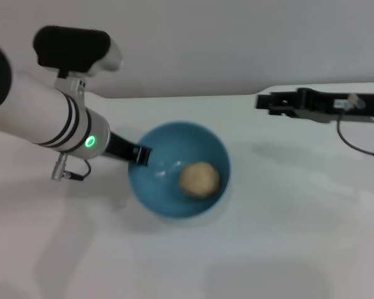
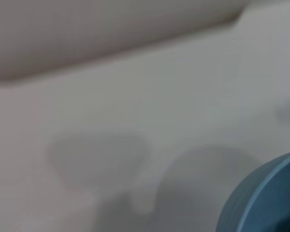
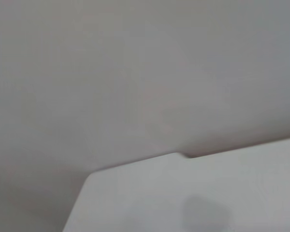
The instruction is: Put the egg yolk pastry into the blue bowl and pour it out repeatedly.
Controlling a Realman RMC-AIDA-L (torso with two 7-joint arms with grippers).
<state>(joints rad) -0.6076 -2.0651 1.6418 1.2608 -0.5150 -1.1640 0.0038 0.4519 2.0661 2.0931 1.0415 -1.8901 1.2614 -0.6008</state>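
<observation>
The left gripper [image 1: 140, 156] is gripping the blue bowl [image 1: 168, 200] by its left rim, jaws clamped on it. The egg yolk pastry [image 1: 199, 179] is lying inside, toward the bowl's right wall. Open counter [image 1: 287, 249] is surrounding the bowl. The right gripper [image 1: 265, 101] is hanging near the counter's far edge, well apart; whether its jaws are apart or together, I cannot tell.

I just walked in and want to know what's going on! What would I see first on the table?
First you'd spot the blue bowl in the middle of the white table, with the egg yolk pastry sitting inside it. The left end effector is at the bowl's rim on the robot's left side. The right end effector hangs above the table's far right, away from the bowl.
</observation>
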